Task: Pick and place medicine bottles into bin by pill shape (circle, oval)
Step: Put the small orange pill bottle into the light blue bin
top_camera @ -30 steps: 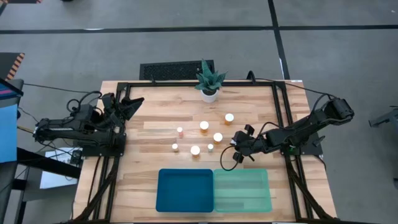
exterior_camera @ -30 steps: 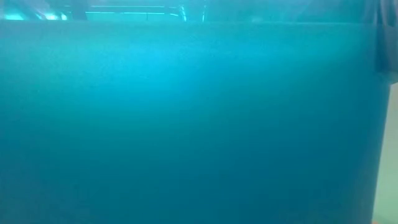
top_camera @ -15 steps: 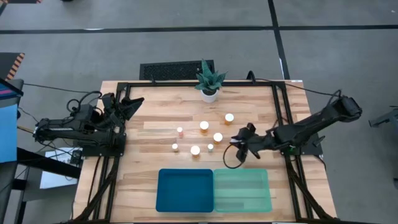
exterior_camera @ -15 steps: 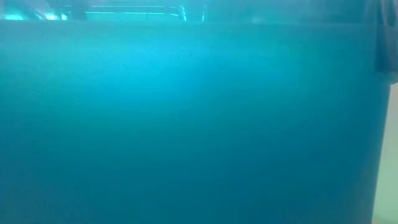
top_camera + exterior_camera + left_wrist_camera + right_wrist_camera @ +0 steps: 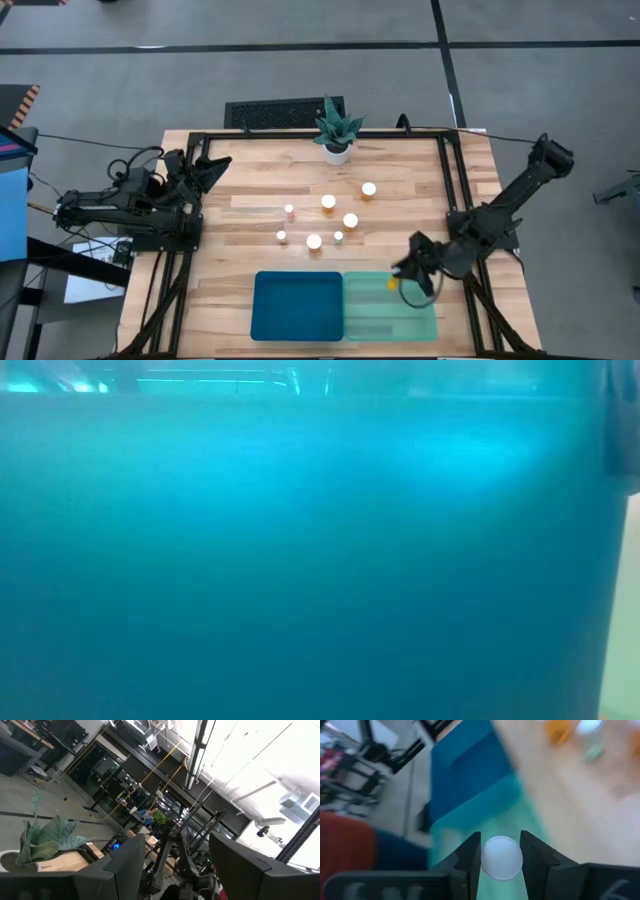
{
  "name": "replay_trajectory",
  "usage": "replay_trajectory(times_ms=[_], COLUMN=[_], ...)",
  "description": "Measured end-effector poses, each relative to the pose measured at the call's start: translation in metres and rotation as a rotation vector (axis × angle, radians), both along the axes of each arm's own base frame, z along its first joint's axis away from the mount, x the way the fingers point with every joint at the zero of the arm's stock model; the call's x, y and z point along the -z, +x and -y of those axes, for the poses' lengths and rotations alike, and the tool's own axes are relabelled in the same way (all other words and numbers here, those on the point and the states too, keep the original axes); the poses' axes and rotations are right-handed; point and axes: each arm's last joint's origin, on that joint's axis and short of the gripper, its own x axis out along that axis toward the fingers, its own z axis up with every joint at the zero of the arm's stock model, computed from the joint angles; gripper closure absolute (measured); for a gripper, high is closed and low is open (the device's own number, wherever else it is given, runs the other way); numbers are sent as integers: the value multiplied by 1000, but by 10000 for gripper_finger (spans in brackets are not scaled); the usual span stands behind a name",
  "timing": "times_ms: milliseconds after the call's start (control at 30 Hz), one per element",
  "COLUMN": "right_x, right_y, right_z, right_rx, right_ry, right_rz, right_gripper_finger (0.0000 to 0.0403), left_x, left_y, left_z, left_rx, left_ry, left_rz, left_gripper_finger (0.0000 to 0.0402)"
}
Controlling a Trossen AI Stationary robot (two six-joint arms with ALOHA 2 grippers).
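Note:
Several amber medicine bottles (image 5: pixel 328 202) with white caps stand upright on the wooden table's middle. My right gripper (image 5: pixel 400 280) hangs over the far right part of the pale mint bin (image 5: pixel 390 318), shut on one medicine bottle (image 5: pixel 392 283). Its round white cap (image 5: pixel 501 857) shows between the fingers in the right wrist view. The dark blue bin (image 5: pixel 297 305) lies beside the mint one at the near edge. My left gripper (image 5: pixel 215 165) waits open at the table's far left, with nothing between its fingers. My right gripper pinches the bottle at its cap end (image 5: pixel 489 861), one finger (image 5: pixel 470 857) on either side of the round cap. The fingers slant down from the table's right side. The bottle is lifted clear above the mint bin, and the cap hides its body in the wrist view.
A white pot with a green plant (image 5: pixel 337 128) stands at the far edge, with a black grille (image 5: pixel 283 112) behind the table. A blue bin wall (image 5: pixel 300 560) fills the low view. Bare wood lies between the bottles and the bins.
My right gripper has swung from beside the standing bottles toward the table's near right, rising and rolling as it went. It now hangs over the mint bin and has stayed shut on the bottle it carries.

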Motion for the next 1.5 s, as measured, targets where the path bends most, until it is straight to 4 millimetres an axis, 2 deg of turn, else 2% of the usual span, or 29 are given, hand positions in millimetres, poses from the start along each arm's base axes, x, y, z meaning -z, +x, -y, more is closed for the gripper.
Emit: replay_trajectory(times_ms=[267,433,900,1100,1300,1500], right_x=[0,-6,-20,1,33,55], right_y=[-29,-28,-7,2,8,8], right_z=[-40,-62,-100,-109,-111,-111], right_rx=[-20,-36,-19,47,189,289], right_ry=[197,185,-274,-458,-551,-592], right_rz=[-11,-14,-242,-269,-308,-349], right_gripper_finger=[281,281,280,280,280,280], left_x=[0,0,2,2,3,3], left_y=[0,0,1,1,1,1], left_z=[0,0,0,0,0,0], left_rx=[0,0,-6,-7,-11,-14], left_ry=[0,0,14,16,15,14], left_rz=[0,0,-24,-30,-40,-41], left_gripper_finger=[187,187,187,187,187,187])
